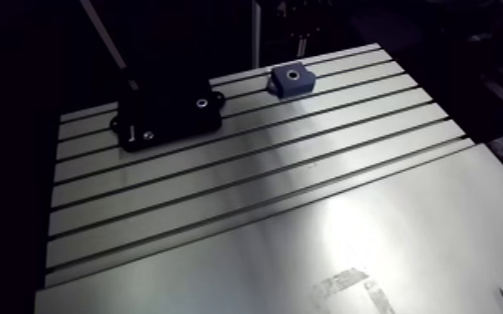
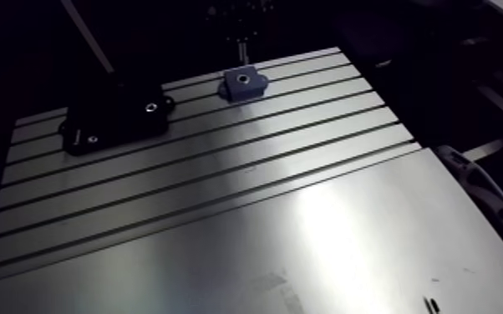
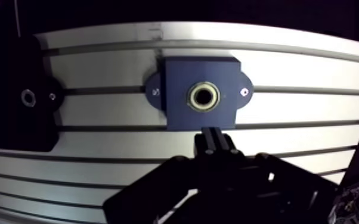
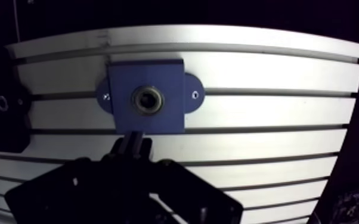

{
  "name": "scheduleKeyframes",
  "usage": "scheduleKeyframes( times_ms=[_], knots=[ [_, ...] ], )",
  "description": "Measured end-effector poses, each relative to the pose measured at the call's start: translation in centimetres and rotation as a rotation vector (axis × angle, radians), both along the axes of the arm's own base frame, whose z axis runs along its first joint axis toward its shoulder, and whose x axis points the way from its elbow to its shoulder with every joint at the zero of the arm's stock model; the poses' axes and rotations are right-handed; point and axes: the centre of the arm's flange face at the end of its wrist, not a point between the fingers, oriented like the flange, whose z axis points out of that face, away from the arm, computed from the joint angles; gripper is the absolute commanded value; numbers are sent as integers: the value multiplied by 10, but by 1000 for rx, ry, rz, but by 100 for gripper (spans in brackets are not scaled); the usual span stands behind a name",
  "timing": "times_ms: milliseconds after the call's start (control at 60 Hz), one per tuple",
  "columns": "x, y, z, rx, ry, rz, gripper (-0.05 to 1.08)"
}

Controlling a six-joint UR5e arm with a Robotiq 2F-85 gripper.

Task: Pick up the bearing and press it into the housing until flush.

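Observation:
A blue housing block (image 3: 200,74) with two side ears is bolted across the slots of the aluminium table (image 3: 313,125). In its round bore sits a brass-coloured bearing ring (image 3: 204,95), also visible in the other wrist eye (image 4: 147,99). My gripper (image 3: 216,133) stands just short of the block's near edge, in line with the bore. Its two dark fingers are pressed together with nothing between them. In the arm view the housing (image 1: 292,80) stands near the table's far edge, and the gripper is lost in the dark above it.
A black fixture plate (image 1: 171,117) with a small metal-ringed hole (image 1: 200,104) lies beside the housing, at the table's far left corner. Parallel slots run across the table, and a smooth metal sheet (image 1: 347,242) covers its near part.

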Motion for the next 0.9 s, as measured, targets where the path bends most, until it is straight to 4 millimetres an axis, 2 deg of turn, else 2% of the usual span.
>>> scheduleKeyframes(
  times_ms=[317,900],
  knots=[
    [26,-22,56,23,-37,5,0],
    [60,-91,148,1,-45,17,0]
  ],
)
